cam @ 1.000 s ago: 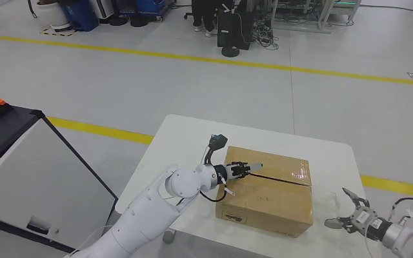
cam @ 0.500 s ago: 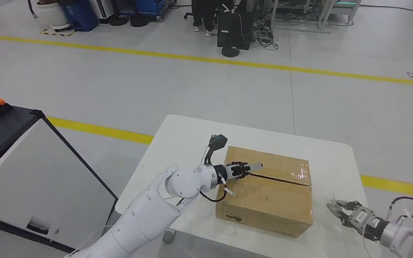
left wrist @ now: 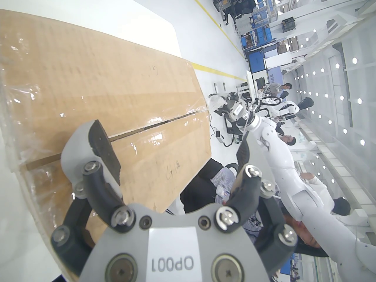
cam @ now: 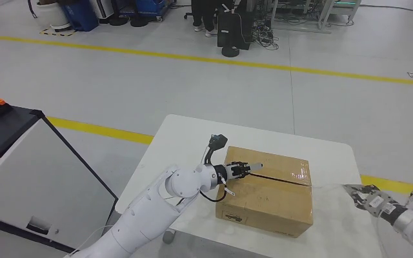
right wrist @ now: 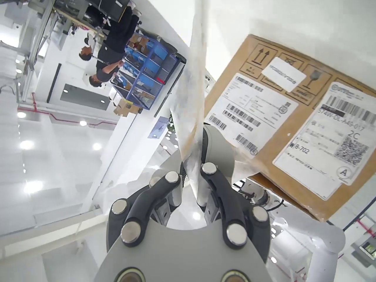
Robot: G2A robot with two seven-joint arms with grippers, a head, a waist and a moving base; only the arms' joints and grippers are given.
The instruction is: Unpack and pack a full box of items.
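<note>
- Top view has the left gripper [cam: 247, 168] over the left end of the box [cam: 268, 193], right above the seam [cam: 284, 177]. Its fingers stand apart with nothing between them and point along the seam toward the table's right edge.
- Box sits on the table [cam: 187, 135], a little right of the middle and toward the front edge, with its flaps closed. The seam is its long line and runs left to right.
- Tape [right wrist: 197, 60], a clear strip, leaves the right end of the seam and stretches past the box toward the table's right edge, roughly in line with the seam.
- Right gripper [right wrist: 192, 171] sits beyond the box's right end, by the table's right edge, clamped on the strip's free end.
- Peeling the seal looks like the step in hand. The right arm has the tape, so the pull should run away from the box along the seam line. The left gripper is nearer the box and placed to steady it. How much tape is stuck to the top, I cannot tell.
</note>
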